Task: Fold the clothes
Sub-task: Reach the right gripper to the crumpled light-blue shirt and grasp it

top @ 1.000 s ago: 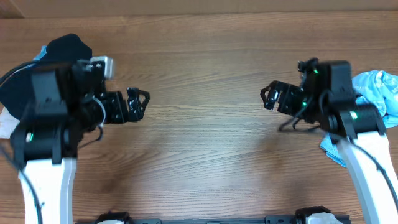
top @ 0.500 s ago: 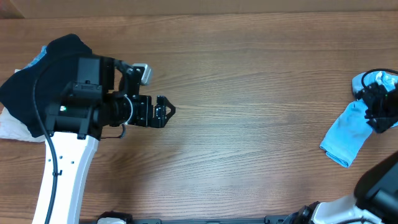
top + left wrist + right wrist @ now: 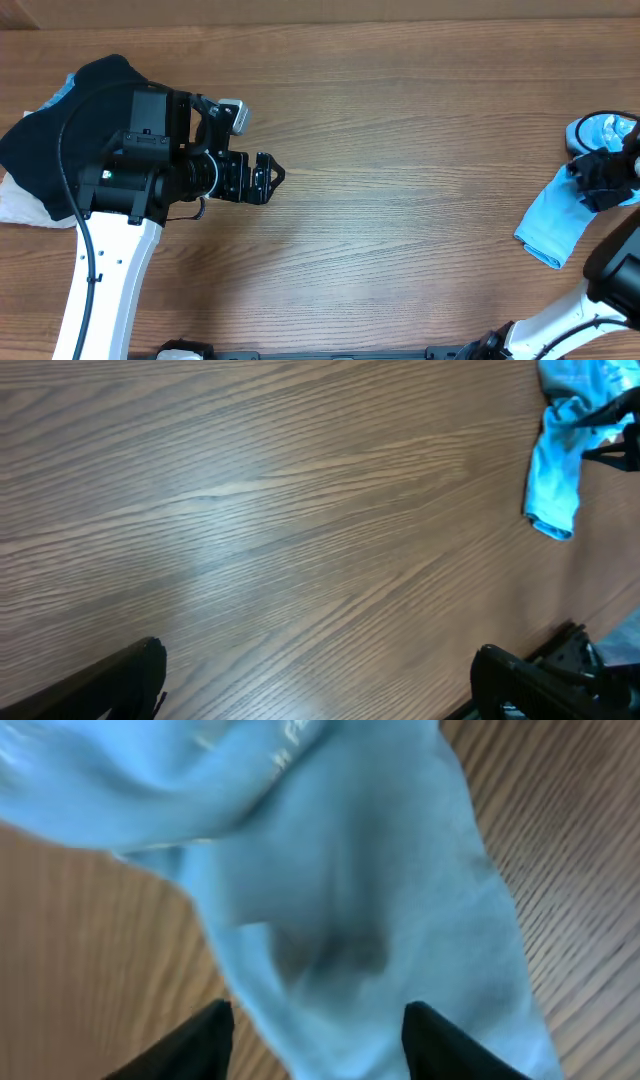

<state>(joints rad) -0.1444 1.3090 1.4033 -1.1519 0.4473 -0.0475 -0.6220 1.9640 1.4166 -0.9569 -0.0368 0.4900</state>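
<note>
step: grabbing the shirt (image 3: 552, 225) | shirt: is lying bunched far over on the right | right gripper (image 3: 315, 1012): jaws are standing apart, straddling the shirt | left gripper (image 3: 266, 181): jaws are gaping wide, holding nothing | tip: probably best going deep and pinching one thick fold before lifting

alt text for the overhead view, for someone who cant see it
A wooden table seen from above: at the right edge the right gripper sits over a crumpled light blue T-shirt. At the left, the left gripper hovers over bare wood near a black garment.
</note>
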